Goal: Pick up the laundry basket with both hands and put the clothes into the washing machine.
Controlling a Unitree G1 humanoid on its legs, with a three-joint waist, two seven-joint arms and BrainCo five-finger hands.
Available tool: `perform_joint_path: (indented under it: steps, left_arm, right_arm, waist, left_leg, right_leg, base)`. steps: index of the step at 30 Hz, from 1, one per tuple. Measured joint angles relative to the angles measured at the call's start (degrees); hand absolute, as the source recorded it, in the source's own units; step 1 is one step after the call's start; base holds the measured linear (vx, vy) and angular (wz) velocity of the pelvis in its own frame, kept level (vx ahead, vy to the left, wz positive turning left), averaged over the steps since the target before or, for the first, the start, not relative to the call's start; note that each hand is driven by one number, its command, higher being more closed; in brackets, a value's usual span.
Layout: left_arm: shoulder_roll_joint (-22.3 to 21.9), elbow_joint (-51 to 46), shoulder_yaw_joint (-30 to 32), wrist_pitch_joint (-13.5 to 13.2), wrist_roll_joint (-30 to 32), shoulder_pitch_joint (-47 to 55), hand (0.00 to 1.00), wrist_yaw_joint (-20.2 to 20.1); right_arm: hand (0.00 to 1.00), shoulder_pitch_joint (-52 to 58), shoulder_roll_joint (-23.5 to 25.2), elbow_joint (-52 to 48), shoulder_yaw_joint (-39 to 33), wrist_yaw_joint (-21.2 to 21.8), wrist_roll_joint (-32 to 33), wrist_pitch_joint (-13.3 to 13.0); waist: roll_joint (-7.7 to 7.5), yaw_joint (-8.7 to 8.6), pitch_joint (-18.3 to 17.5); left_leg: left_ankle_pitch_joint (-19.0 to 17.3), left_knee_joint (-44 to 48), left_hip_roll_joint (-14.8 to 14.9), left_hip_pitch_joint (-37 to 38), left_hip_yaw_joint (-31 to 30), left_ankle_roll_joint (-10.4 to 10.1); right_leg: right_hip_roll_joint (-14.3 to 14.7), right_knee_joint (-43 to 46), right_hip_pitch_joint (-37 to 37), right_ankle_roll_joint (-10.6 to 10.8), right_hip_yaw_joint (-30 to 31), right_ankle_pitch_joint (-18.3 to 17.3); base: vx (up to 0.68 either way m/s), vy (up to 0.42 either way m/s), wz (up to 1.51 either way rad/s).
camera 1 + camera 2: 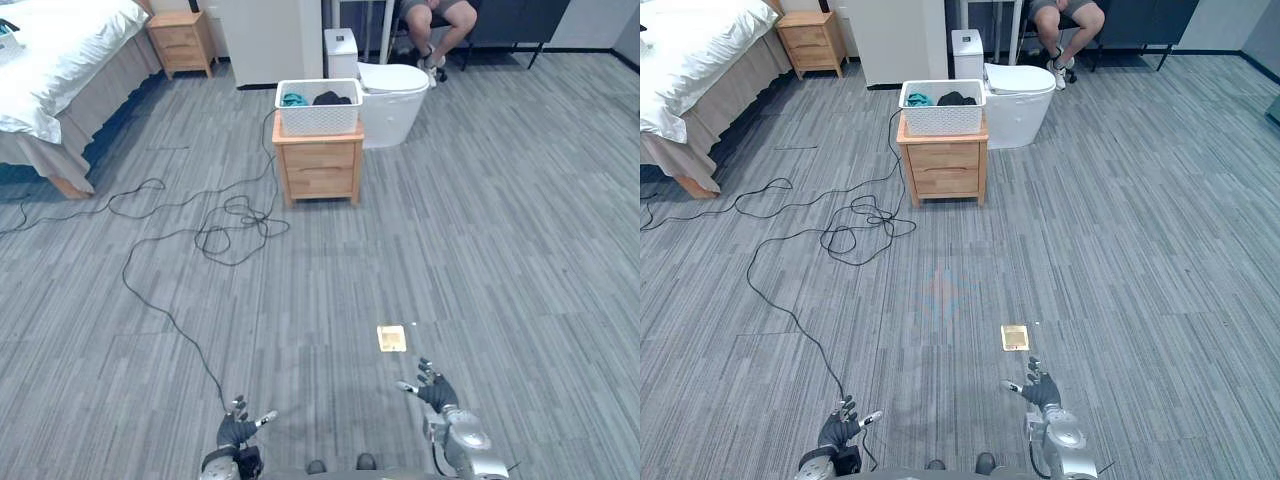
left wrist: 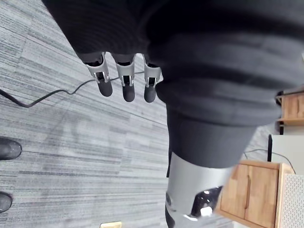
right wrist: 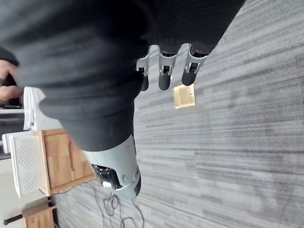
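Note:
A white laundry basket (image 1: 319, 107) with teal and dark clothes in it stands on a small wooden nightstand (image 1: 320, 165) far ahead across the floor. Right behind it sits a white round-topped toilet (image 1: 393, 100). My left hand (image 1: 238, 432) hangs low at the bottom left, fingers relaxed and holding nothing. My right hand (image 1: 436, 392) hangs at the bottom right, likewise open and empty. Both hands are far from the basket. The wrist views show straight fingers (image 2: 124, 80) and fingers (image 3: 164, 71) over bare floor.
A bed (image 1: 60, 60) with white bedding fills the far left, with a second nightstand (image 1: 181, 42) beside it. A person (image 1: 437, 25) sits on a chair behind the toilet. A small brass floor plate (image 1: 391, 338) lies ahead of my right hand.

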Motion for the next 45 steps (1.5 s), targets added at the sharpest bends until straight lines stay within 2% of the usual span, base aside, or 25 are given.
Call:
perform_joint_path:
  steps: [14,22,26,28,30,31,33,34,35,38,39,40,41,42,43,44,45]
  left_arm:
    - [-0.2,-1.53,-0.1,0.01,-1.02,0.93,0.0,0.05]
    - [-0.16,-6.68,-2.25,0.1,-2.13,1.21,0.0,0.02]
    - [-0.15,-9.4,-2.19,0.14,-2.15,1.26,0.0,0.1]
    - [-0.29,-10.77,-2.2,0.22,-2.15,1.75,0.0,0.11]
    - [-0.1,-13.75,-2.17,0.32,-2.2,2.23,0.0,0.17]
    - [-0.02,-14.18,-2.16,0.3,-2.21,2.2,0.0,0.16]
    - [0.48,-14.3,-2.31,0.55,-2.22,2.03,0.0,0.2]
    - [0.67,-14.22,-2.42,0.73,-2.21,2.64,0.0,0.28]
    - [0.87,-14.21,-2.55,0.73,-2.2,2.95,0.0,0.34]
    - [2.04,-14.18,-2.76,0.74,-2.28,2.02,0.0,0.48]
    - [2.01,-14.06,-2.72,0.73,-2.68,0.55,0.0,0.66]
    - [2.06,-14.04,-2.73,0.62,-2.67,-0.67,0.0,1.28]
    - [2.07,-14.04,-2.61,0.54,-2.67,-0.94,0.0,1.46]
    - [2.34,-13.54,-2.78,0.47,-2.66,-0.7,0.0,1.51]
    - [1.96,-12.73,-2.75,0.47,-2.64,-0.91,0.0,1.5]
    - [1.4,-12.4,-2.96,0.51,-2.68,-1.06,0.0,1.48]
    - [0.74,-12.37,-3.48,0.39,-2.7,-1.13,0.0,1.25]
  right_arm:
    - [0.0,0.9,0.09,2.72,-3.52,-2.05,0.83,0.96]
    - [0.0,0.83,0.49,2.7,-4.31,-2.25,3.09,0.97]
    - [0.0,-0.83,1.1,2.7,-4.83,-2.49,3.71,0.98]
    - [0.0,-2.02,0.99,2.7,-4.82,-2.7,3.8,0.98]
    - [0.0,-3.1,1.17,2.7,-4.72,-3.34,3.82,0.97]
    - [0.0,-3.07,1.19,2.7,-4.65,-3.36,3.83,0.99]
    - [0.0,-3.02,1.26,2.68,-3.9,-3.35,4.18,1.27]
    - [0.0,-2.65,1.19,2.64,-3.12,-3.37,4.28,1.62]
    - [0.0,-2.46,1.21,2.6,-2.75,-3.35,4.33,1.68]
    - [0.0,-2.48,1.3,1.37,-1.73,-3.3,4.63,2.02]
    - [0.0,-2.67,1.06,-0.02,-1.72,-3.3,4.75,1.97]
    - [0.0,-2.66,0.91,-1.55,-1.7,-3.3,4.85,1.98]
    - [0.0,-2.65,0.9,-2.1,-1.61,-3.26,4.85,1.87]
    - [0.0,-2.26,0.88,-2.96,-0.79,-3.35,4.88,1.85]
    - [0.0,-2.25,0.45,-3.15,-0.49,-3.2,5.1,1.85]
    - [0.0,-2.35,0.17,-3.15,-0.5,-3.2,5.11,1.88]
    - [0.0,-2.7,0.18,-3.46,-0.3,-3.12,5.16,1.85]
  waist:
    - [-0.37,0.06,-0.28]
    - [-0.92,0.2,-0.35]
    - [-1.48,0.46,0.28]
    - [-0.64,0.42,0.89]
    - [0.06,0.55,1.58]
    - [0.08,0.46,1.94]
    - [-0.25,0.34,3.8]
    - [-0.14,0.25,4.18]
    - [0.21,0.24,4.39]
    - [0.0,0.15,4.72]
    - [0.37,-0.15,5.28]
    - [0.22,-0.73,5.81]
    - [-0.02,-1.18,6.0]
    - [-0.76,-1.8,5.9]
    - [-0.69,-2.63,5.93]
    - [0.87,-2.75,6.16]
    - [1.77,-2.9,6.3]
  left_leg:
    - [0.06,-0.57,-0.01,0.22,-0.06,-0.05]
    - [0.16,-1.9,-0.07,-0.96,0.83,-0.06]
    - [-3.04,3.44,0.3,-3.91,2.88,0.99]
    - [-5.72,7.16,1.01,-5.13,4.08,1.25]
    - [-9.25,11.78,1.72,-7.05,6.17,2.61]
    - [-10.45,12.46,1.69,-6.89,6.56,3.04]
    - [-13.99,14.68,1.17,-4.89,6.96,4.08]
    - [-14.99,14.56,1.38,-2.9,7.0,3.53]
    - [-15.28,14.07,1.47,-1.95,7.07,3.39]
    - [-15.87,10.67,2.69,1.83,6.58,2.61]
    - [-15.85,9.3,3.74,3.47,5.73,1.98]
    - [-16.07,8.19,4.3,5.26,4.62,0.5]
    - [-16.39,7.71,4.41,6.42,3.85,-0.27]
    - [-17.37,7.71,4.35,8.61,2.75,-2.01]
    - [-17.95,9.83,5.42,10.51,1.81,-3.04]
    - [-17.8,13.11,6.81,9.86,1.59,-3.35]
    - [-15.46,23.69,8.42,5.38,1.69,-6.22]
  right_leg:
    - [-0.03,-0.1,0.15,0.16,-0.14,-0.1]
    - [0.02,-0.27,-1.74,0.31,0.27,-0.22]
    - [0.06,0.14,-2.95,0.45,2.24,-0.31]
    - [0.26,2.93,-4.22,2.08,3.45,-1.9]
    - [-0.06,15.96,-10.55,4.37,4.41,-8.79]
    - [-0.39,20.15,-12.31,4.9,3.64,-10.26]
    - [-3.59,39.88,-20.93,2.04,-2.5,-13.45]
    - [-4.54,42.55,-23.01,1.32,-4.62,-15.12]
    - [-4.83,42.09,-24.14,1.24,-5.69,-15.32]
    - [-4.25,32.96,-29.46,2.38,-7.88,-13.29]
    - [-2.83,25.45,-31.48,2.44,-8.09,-8.99]
    - [-2.13,18.78,-32.37,2.08,-7.79,-4.4]
    - [-1.92,16.99,-32.99,1.71,-7.54,-2.4]
    - [-2.13,17.6,-33.7,0.13,-7.1,0.4]
    - [-3.23,24.1,-34.23,-3.35,-7.39,5.03]
    - [-2.88,27.29,-34.4,-2.7,-8.44,2.36]
    - [-2.81,29.51,-33.67,-3.39,-9.39,-2.13]
  base:
    - [-0.02,-0.003,0.01]
    - [-0.02,0.0,-0.03]
    - [0.02,0.018,-0.26]
    - [0.03,0.031,-0.41]
    - [0.02,0.054,-0.45]
    - [0.05,0.077,-0.37]
    - [0.14,0.09,-0.25]
    - [0.2,0.089,-0.16]
    - [0.29,0.092,-0.16]
    - [0.41,0.035,0.1]
    - [0.55,-0.03,0.51]
    - [0.59,-0.048,0.57]
    - [0.62,-0.084,0.62]
    - [0.67,-0.134,0.67]
    - [0.67,-0.16,0.61]
    - [0.69,-0.204,0.53]
    - [0.83,-0.285,0.35]
